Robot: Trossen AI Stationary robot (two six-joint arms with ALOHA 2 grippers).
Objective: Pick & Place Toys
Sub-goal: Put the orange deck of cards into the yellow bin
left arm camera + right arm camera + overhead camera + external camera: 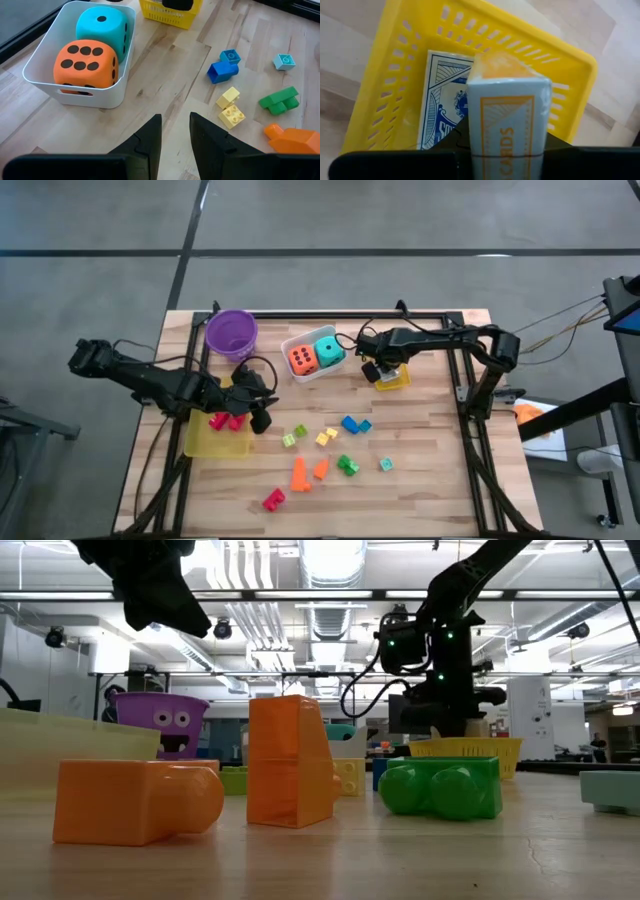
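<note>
My right gripper [378,370] hangs over a small yellow basket [410,65] at the table's far right, shut on an orange-and-white card pack [507,100]. A blue card pack [442,107] lies inside the basket. An orange die [85,62] and a teal die [102,27] sit in a white tray [45,82]. My left gripper [175,132] stands above a yellow tray [215,442] holding red blocks [226,421]; its fingers are narrowly open with nothing between them. Loose blocks lie on the table: blue [222,70], yellow [230,105], green [280,99] and orange [295,139]. My right gripper pinches the orange-and-white card pack by its two broad faces between its two fingers [460,137]. The fingers come steeply from above and point down into the basket. The pack's free end [505,67] hangs over the basket's inside; whether it touches the bottom, I cannot tell.
A purple bowl [232,332] stands at the far left, next to the white tray. More blocks lie toward the near edge, among them a red one [273,499] and a pale teal one [386,465]. Dark frame rails [470,415] run along the table's sides.
</note>
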